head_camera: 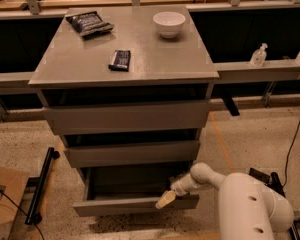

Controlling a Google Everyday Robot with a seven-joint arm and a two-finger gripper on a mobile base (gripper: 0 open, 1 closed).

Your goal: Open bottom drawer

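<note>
Presently, a grey cabinet [155, 59] with three drawers is standing on the speckled floor [20, 134] in front of me. The robot's white arm [250, 204] is reaching in from the lower right.

The bottom drawer [130, 205] is sitting at the foot of the cabinet, beneath the top drawer front [125, 116] and the middle drawer front [132, 153]. It is projecting partway out, further than the two above, so part of its shallow interior is showing. I am judging the task as partly done.

The gripper [166, 199] is resting against the upper edge of that drawer's front, right of centre. Whether it is spread or closed, I cannot tell from where I am standing.

The drawer front is looking rigid, smooth and handleless, so it is offering nothing to clamp from outside. The likely hold is its top lip, hooked from the inner side. The visible part of the box is showing no contents, so it is probably light. An off-centre pull is risking a skewed, binding slide.

On the cabinet top, a white bowl [169, 23], a snack bag [88, 22] and a small dark packet [120, 60] are lying well apart.
</note>
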